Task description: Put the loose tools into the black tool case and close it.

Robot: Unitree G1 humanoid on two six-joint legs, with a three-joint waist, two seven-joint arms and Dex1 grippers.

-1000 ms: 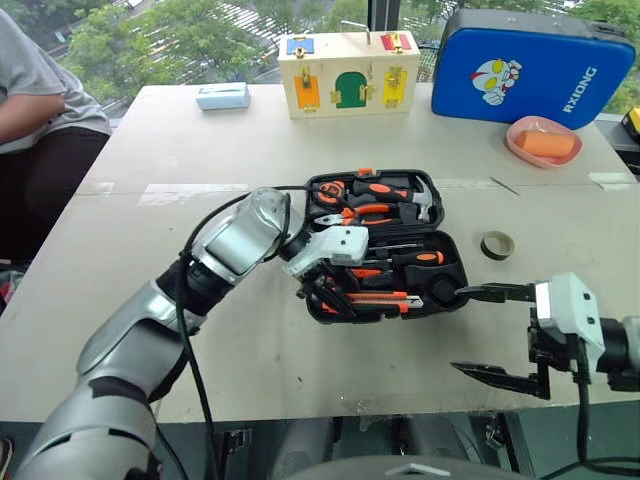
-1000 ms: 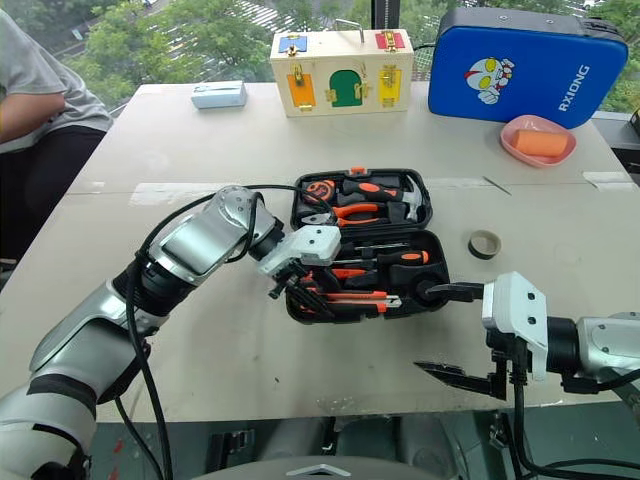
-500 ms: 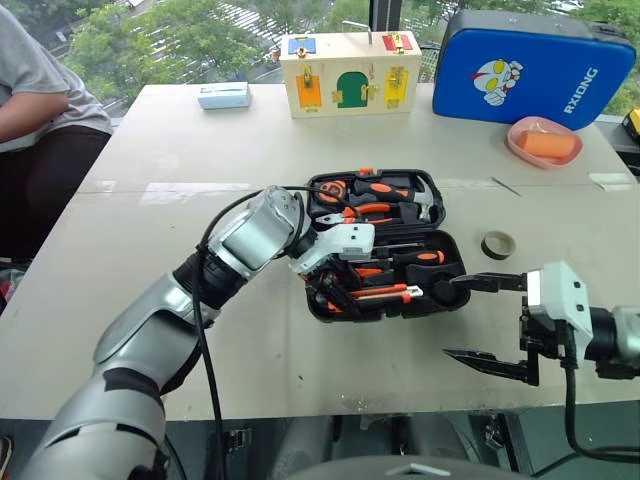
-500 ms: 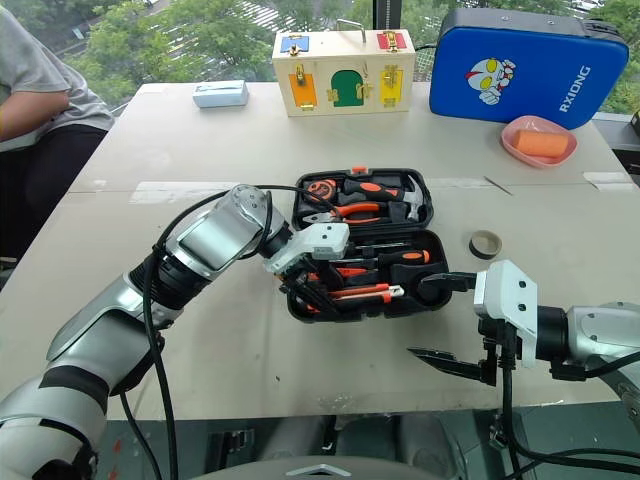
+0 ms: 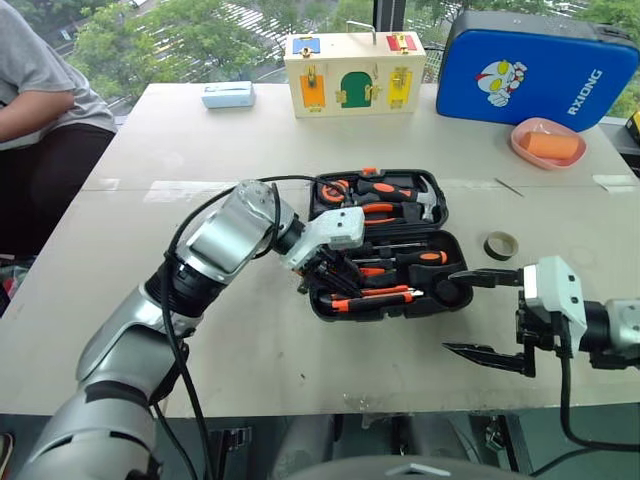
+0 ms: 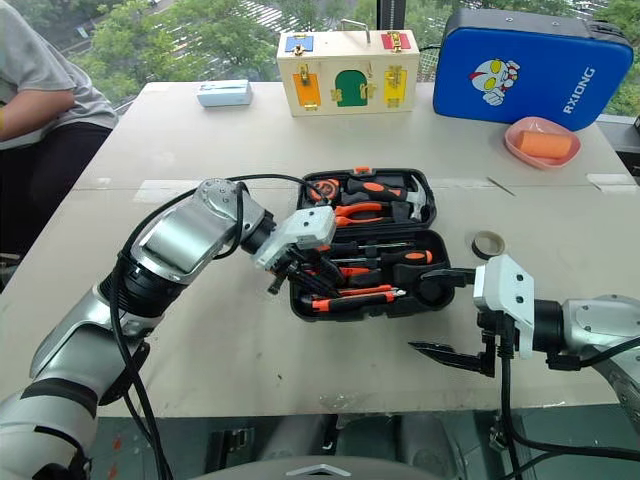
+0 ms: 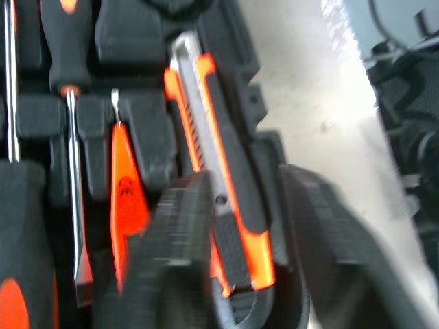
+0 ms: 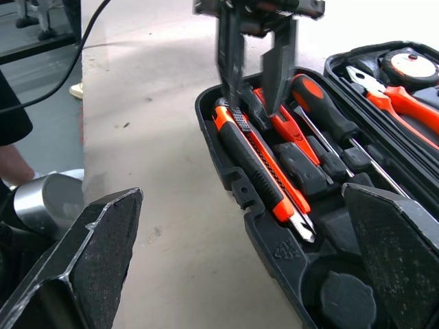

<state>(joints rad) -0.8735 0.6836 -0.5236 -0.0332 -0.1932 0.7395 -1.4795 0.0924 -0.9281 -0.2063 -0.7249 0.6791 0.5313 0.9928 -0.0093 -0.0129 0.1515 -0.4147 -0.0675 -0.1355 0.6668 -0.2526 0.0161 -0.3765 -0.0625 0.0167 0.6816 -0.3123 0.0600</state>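
The black case is laid open mid-table, lid at the far side. Two screwdrivers, the slim orange tester and the orange-and-black knife are seated in its near half. The tape roll is left flat on the table, just right of it.

Beige table in daylight; windows at 12 o'clock show green trees. A seated person occupies 10 o'clock; blue padded case at 1 o'clock.
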